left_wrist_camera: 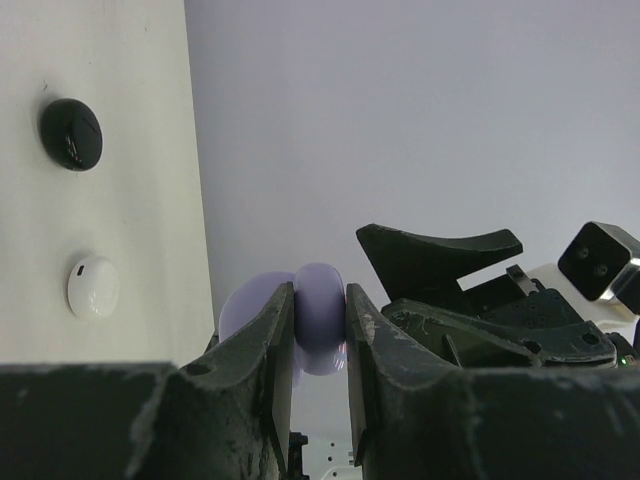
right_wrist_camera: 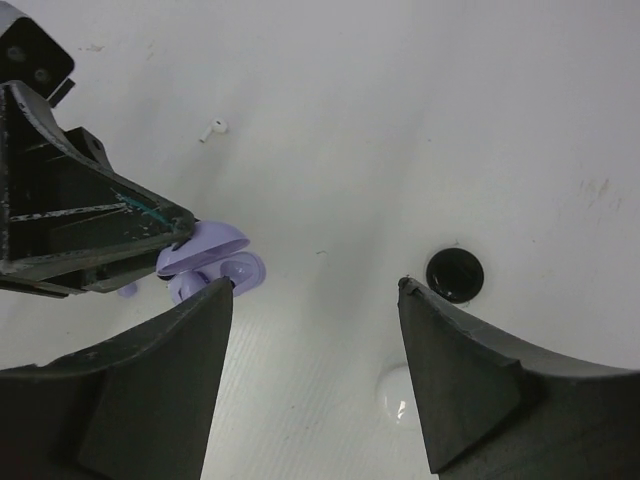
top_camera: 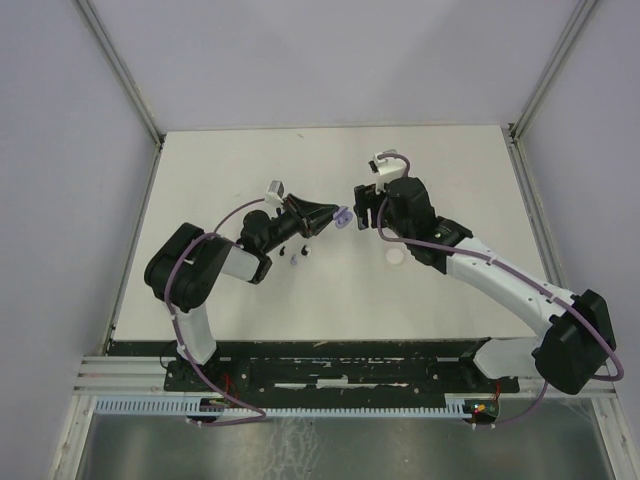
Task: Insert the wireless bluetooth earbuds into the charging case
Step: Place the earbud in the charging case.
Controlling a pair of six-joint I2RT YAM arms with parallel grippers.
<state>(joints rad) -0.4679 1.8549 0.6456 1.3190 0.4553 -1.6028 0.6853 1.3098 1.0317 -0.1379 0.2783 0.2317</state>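
You see the lilac case [left_wrist_camera: 320, 322] as smooth plastic with a soft satin sheen and no hard glare. The left gripper [left_wrist_camera: 320, 300] has fingers [left_wrist_camera: 270, 370] of black plastic, matt and rough (scuffed pale along the edges, with a grainy look). On the right gripper [right_wrist_camera: 315, 290] the fingers [right_wrist_camera: 150, 390] show the same dull charcoal, finely textured. Your table [right_wrist_camera: 400, 120] is a matt white sheet, faintly ribbed close to the right wrist camera and lightly smudged toward one edge. The black disc [left_wrist_camera: 70, 134] is glossy and catches a small highlight. The white disc [left_wrist_camera: 92, 287] is smooth with a mild shine. The tiny white earbud [right_wrist_camera: 212, 129] reads as smooth plastic.
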